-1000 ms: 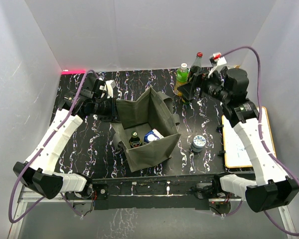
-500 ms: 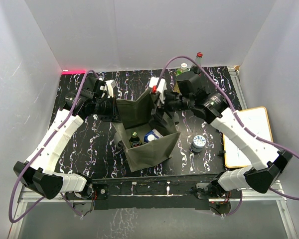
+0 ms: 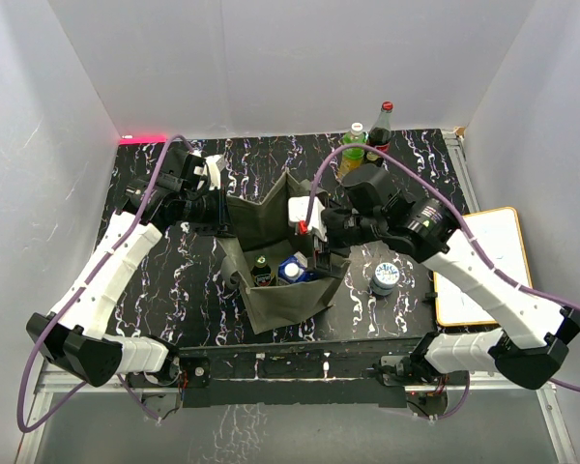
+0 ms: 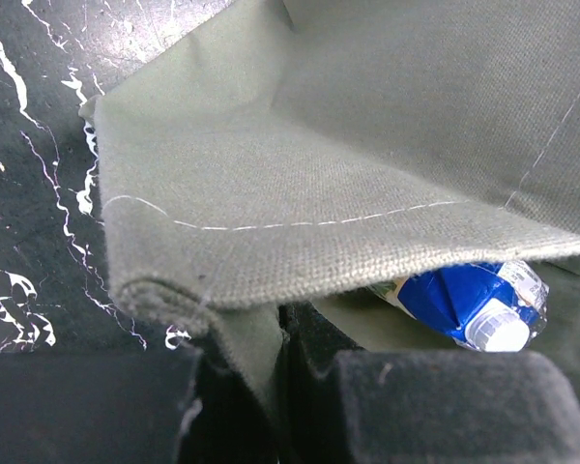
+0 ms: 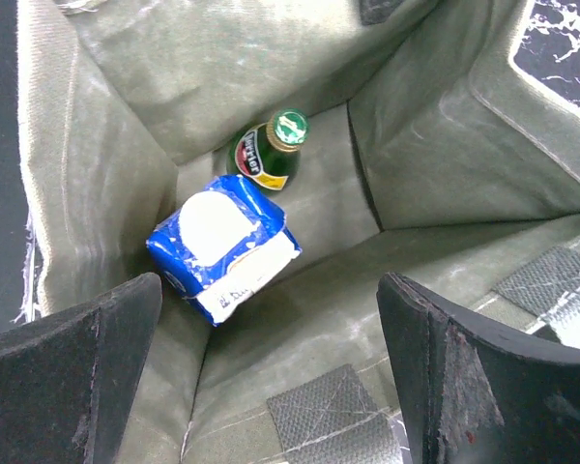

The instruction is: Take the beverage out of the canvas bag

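The right gripper [image 5: 271,387], jaws wide apart, hangs over the bag [image 3: 292,296]; the bottle [image 5: 268,155] stands upright on its floor, below and to the left, beside a carton [image 5: 222,246]. The left gripper [image 4: 271,387] is clamped on the bag's wall.

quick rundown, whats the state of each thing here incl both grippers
canvas bag, upright, mouth open
left gripper, shut on the bag's wall
right gripper, open over the bag's mouth
dark green bottle, upright in bag, capped
blue carton, tilted in bag, capped
lime bottle, upright outside bag
red-capped bottle, upright outside bag
jar, upright, lid on
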